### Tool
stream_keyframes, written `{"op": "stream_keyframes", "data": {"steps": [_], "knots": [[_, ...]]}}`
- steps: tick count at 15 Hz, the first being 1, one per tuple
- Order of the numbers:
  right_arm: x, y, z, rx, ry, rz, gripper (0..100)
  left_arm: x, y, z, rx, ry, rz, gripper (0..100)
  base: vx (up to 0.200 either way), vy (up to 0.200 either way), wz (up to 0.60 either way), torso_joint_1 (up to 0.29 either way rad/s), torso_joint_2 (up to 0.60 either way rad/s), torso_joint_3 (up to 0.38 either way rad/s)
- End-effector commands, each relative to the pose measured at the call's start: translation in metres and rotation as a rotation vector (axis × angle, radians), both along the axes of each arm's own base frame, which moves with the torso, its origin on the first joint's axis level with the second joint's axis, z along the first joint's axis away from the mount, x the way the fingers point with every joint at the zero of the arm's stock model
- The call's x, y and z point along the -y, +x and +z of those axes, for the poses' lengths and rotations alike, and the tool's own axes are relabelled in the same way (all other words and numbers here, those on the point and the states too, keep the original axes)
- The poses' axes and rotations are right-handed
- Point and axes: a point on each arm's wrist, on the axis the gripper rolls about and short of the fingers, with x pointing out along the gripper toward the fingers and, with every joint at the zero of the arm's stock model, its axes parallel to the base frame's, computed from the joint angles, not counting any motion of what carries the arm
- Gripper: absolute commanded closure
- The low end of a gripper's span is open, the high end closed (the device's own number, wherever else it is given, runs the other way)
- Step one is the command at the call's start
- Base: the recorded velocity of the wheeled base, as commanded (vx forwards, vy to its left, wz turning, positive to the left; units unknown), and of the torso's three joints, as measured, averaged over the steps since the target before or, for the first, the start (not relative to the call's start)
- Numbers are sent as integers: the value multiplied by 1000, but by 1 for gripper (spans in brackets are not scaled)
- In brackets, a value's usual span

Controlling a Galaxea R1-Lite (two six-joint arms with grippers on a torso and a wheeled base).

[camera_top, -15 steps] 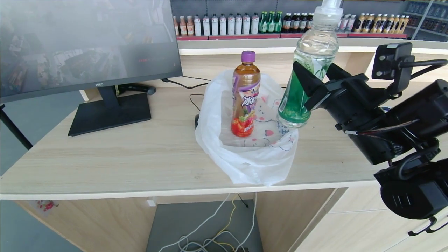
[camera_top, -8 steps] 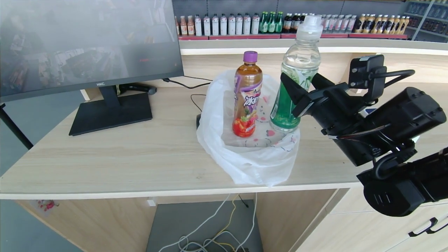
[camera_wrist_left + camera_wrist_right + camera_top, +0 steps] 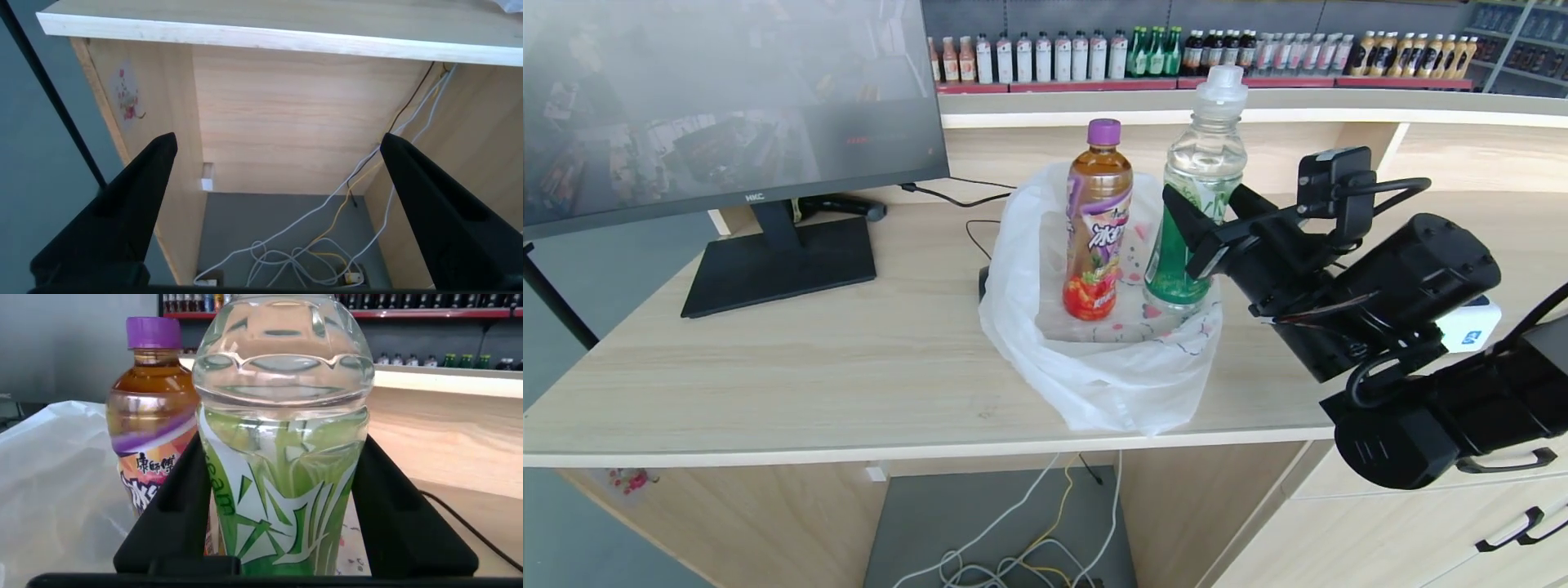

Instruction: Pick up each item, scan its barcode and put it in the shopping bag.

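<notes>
One green-labelled bottle (image 3: 1196,196) is being clamped upright by the right gripper (image 3: 1201,237) inside the white bag (image 3: 1111,376), just beside the purple-capped bottle (image 3: 1097,220). The left gripper (image 3: 274,151) is being held with fingers apart, below the counter (image 3: 849,367).

Light wood counter (image 3: 768,384), pale front edge. Dark monitor (image 3: 727,106) on black stand, at counter's left. Back shelf (image 3: 1094,84) lined with bottled drinks. Loose cables (image 3: 1013,563) beneath, over grey floor (image 3: 572,531). Wood drawer fronts (image 3: 1380,531), black handles, lower right.
</notes>
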Motion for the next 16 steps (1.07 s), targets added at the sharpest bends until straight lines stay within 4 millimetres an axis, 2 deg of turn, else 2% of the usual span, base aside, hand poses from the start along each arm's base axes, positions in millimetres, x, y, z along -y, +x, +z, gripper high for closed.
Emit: {"op": "stream_keyframes", "data": {"steps": [1,7,16], "knots": [[-4,6,-8,-14,-9,4,100,0,0,0,1,0,0,0,0,0,0,0,0,0],[-7,11,-21,-46,-30,1,100,0,0,0,-1,0,0,0,0,0,0,0,0,0],[-4,6,-35,-102,-58,0,100,0,0,0,-1,0,0,0,0,0,0,0,0,0]]}}
